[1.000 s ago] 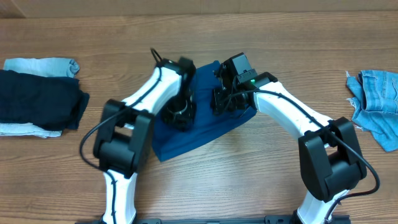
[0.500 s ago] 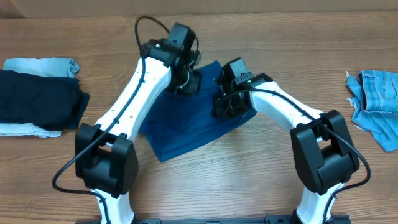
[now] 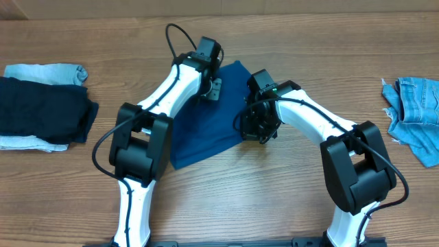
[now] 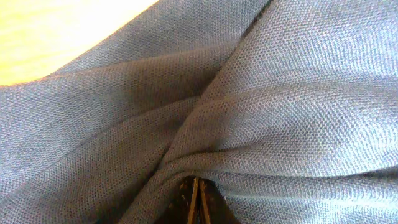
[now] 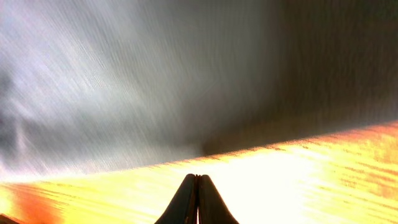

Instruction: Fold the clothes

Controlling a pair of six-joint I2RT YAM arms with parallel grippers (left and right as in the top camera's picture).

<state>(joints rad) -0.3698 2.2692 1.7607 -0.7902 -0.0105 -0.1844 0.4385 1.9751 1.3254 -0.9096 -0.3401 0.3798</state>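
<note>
A royal-blue shirt (image 3: 206,134) lies near the middle of the wooden worktop (image 3: 309,41), folded into a long wedge. Its narrow end points toward 1 o'clock and its wide end toward 7 o'clock. The knit is plain, and no label or print shows on the upturned side.

The left arm (image 3: 168,89) reaches in from 7 o'clock to the shirt's 12 o'clock end. In the left wrist view the left jaws are closed on a pinch of the blue knit, and creases in the cloth fan out from the tips.

The right arm (image 3: 312,116) comes in from 5 o'clock, with its black wrist at the shirt's 3 o'clock edge. In the right wrist view the right jaws are pressed together with nothing between them. They hang over bare wood just short of the shirt's edge, but that view is streaked with blur and the cloth shows only as a grey-blue smear.

At 9 o'clock, well apart from the shirt, sits a near-black folded garment (image 3: 41,113). A pale blue piece (image 3: 48,71) lies along its 12 o'clock side and a whitish layer (image 3: 20,143) peeks out below. At 3 o'clock, by the worktop's edge, a light-blue frayed denim piece (image 3: 415,113) lies rumpled.
</note>
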